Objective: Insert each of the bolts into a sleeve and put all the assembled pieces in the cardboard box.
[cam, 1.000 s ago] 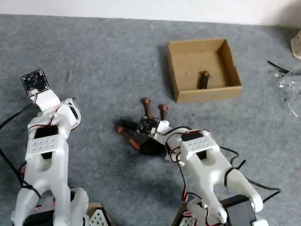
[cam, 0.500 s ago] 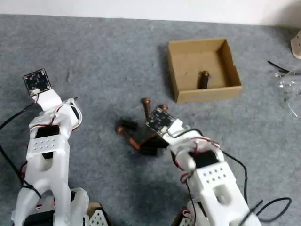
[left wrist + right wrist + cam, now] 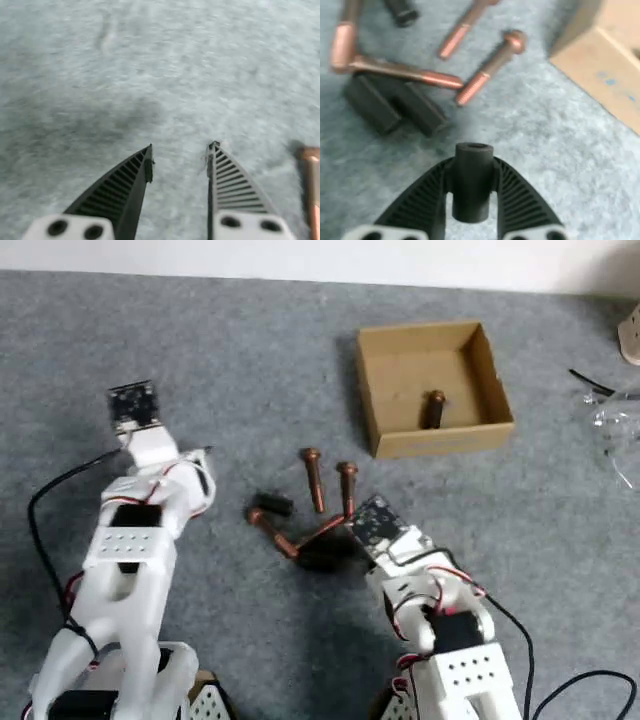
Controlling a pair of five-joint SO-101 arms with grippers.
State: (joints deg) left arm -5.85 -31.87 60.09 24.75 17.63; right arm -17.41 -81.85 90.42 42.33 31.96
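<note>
1. Black sleeve [image 3: 471, 195] clamped between the right gripper [image 3: 472, 166] fingers, with its open end showing past the fingertips. It is held over the grey carpet [image 3: 200, 360], near the pile of loose parts.
2. Left gripper [image 3: 181, 147]: fingers spread apart with nothing between them, over bare carpet.
3. Four copper bolts [image 3: 313, 478] lie loose between the arms. Two lie side by side. Two others meet beside the loose sleeves [image 3: 318, 560].
4. Cardboard box [image 3: 440, 442] sits beyond the pile. One assembled piece [image 3: 436, 408] lies inside, by the near wall.
</note>
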